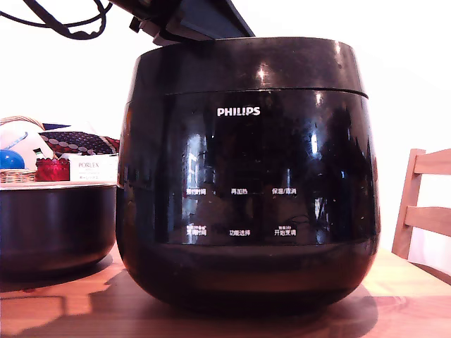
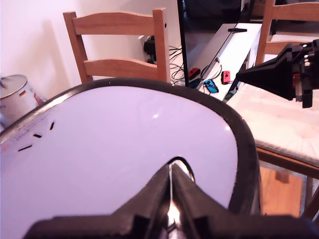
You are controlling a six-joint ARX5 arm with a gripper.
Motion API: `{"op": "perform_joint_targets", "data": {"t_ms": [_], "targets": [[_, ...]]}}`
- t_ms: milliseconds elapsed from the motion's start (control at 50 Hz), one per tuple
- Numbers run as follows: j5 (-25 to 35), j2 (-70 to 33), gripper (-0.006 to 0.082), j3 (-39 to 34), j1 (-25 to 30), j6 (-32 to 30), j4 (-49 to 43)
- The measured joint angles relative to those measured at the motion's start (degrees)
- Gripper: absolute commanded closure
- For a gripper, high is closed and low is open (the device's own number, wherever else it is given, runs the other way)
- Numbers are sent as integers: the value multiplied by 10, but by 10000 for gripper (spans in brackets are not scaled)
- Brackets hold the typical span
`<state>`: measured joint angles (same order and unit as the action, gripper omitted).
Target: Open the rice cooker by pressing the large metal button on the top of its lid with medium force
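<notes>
**Inspector A:** Exterior view first. The rice cooker (image 1: 246,190) fills the centre of the frame, standing on the wooden worktop (image 1: 402,296). White "PHILIPS" lettering sits on its upper front; below it run two rows of three small white Chinese labels, too fine for me to read reliably. The lid (image 1: 246,67) is down on the body, with the seam line visible across the front.

**Inspector B:** Anything else lettered?

**Inspector A:** At the left edge, a white box (image 1: 88,169) behind a shorter dark pot (image 1: 56,225) with a pale rim carries print that looks like "POREX"; I would not swear to it. A chair back (image 1: 423,204) shows at the right edge. At the top of the frame the arm (image 1: 190,21) sits over the lid, its tip out of sight.

**Inspector B:** And the wrist view?

**Inspector A:** It gives what the exterior cannot: the lid top (image 2: 119,164), washed pale by glare, with a dark rim. The gripper (image 2: 171,191) is at the lower centre, jaws pressed together, tips over a shiny metal piece (image 2: 182,169) on the lid, probably the button; contact cannot be confirmed. Beyond are a wooden chair (image 2: 119,47), a tin (image 2: 17,97) at the left edge and small red and blue controllers (image 2: 212,84) near the top.
</notes>
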<state>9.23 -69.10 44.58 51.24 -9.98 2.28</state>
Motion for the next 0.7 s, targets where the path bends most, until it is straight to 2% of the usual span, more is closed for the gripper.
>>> {"op": "perform_joint_targets", "data": {"t_ms": [340, 540, 700], "targets": [[-6, 4, 791, 5, 1, -11, -28], [-13, -6, 791, -10, 1, -5, 45], [-17, -8, 791, -29, 1, 49, 99]]}}
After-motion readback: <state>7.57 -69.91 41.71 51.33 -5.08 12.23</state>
